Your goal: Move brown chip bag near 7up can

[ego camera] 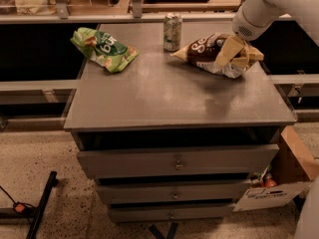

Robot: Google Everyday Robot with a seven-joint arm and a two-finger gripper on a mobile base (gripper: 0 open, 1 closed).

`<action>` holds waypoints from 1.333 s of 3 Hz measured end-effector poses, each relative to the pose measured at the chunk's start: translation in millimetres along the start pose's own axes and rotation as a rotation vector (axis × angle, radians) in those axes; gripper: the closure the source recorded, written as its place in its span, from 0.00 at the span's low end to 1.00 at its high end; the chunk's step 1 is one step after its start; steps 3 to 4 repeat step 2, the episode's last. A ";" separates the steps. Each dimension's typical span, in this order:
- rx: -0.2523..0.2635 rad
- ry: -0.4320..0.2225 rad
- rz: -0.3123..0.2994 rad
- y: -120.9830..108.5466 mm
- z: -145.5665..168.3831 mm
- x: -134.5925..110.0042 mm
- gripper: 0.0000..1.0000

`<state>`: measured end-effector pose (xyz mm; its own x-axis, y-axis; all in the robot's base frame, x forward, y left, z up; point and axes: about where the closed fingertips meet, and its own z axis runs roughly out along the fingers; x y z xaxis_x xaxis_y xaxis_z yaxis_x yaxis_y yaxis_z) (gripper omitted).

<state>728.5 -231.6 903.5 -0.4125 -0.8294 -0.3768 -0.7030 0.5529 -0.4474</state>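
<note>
Camera view, from the left: a crumpled green bag [103,49] lies on the grey matte table [169,98]. Then the can [172,31] stands upright, smooth metal. Just right of it rests the brown bag [204,54]. It is crinkly foil, probably light, soft and slippery, and best held at its right end. There the gripper [235,55] has its tan fingers open over it.

Pincer [232,57] half-hidden by brown chip bag [201,52]

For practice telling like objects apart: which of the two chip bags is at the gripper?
The brown chip bag, just right of the 7up can, with the gripper at its right end. The green chip bag lies alone at the left.
</note>
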 end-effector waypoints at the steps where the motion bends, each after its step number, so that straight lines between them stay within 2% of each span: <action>1: 0.051 0.014 0.023 -9.6 -29.9 5.7 0.00; 4: 0.057 0.012 0.025 -10.6 -34.3 4.8 0.00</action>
